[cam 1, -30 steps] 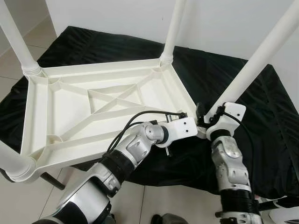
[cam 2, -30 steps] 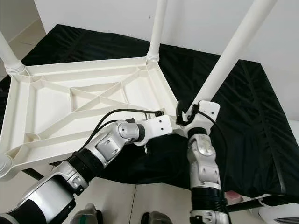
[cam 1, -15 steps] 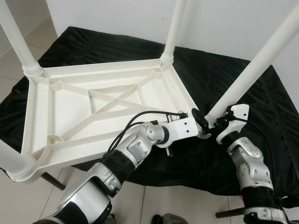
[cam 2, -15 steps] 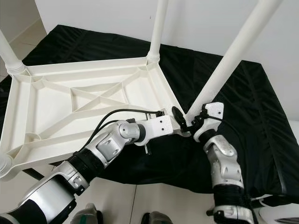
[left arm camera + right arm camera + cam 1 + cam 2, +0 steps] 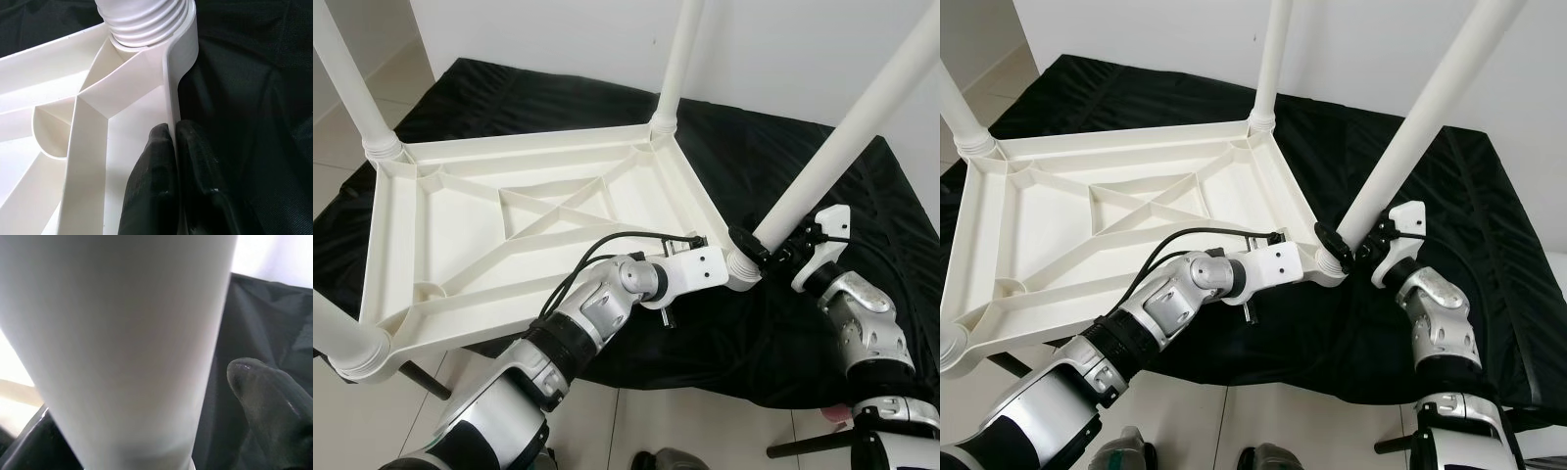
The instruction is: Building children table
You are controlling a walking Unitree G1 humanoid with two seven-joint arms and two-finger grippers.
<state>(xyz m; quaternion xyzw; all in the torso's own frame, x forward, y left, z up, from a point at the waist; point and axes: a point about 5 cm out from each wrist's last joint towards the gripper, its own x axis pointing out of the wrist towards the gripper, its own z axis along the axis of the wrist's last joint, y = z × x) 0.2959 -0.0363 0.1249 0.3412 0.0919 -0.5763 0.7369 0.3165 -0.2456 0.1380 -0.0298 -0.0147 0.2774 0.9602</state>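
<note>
Black cloth (image 5: 558, 93) covers a table against a white wall, and on it the white plastic tabletop (image 5: 460, 245) lies upside down, its ribbed underside facing up. Four white legs rise from its corners; the near right leg (image 5: 847, 137) leans up and to the right from its socket.

We hold the near right edge of the tabletop with our left gripper (image 5: 172, 161): its two black fingers are pressed shut on the thin rim just beside that corner socket, one finger inside and one outside.

A second ago our right wrist stood below the corner, close against the left wrist. Now the right arm has swung out to the right, and our right gripper (image 5: 781, 253) comes at the leg from the side, low down near the threaded collar. From the right wrist, the leg fills the space between the fingers, one fingertip (image 5: 261, 391) showing beside it with a gap between them. We judge those fingers to be spread around the leg, not yet clamped on it.

That shift suggests we are taking a fresh hold, probably to turn the leg further into its socket while the left gripper steadies the tabletop. The other three legs look seated already, so this corner seems to be the last one.
</note>
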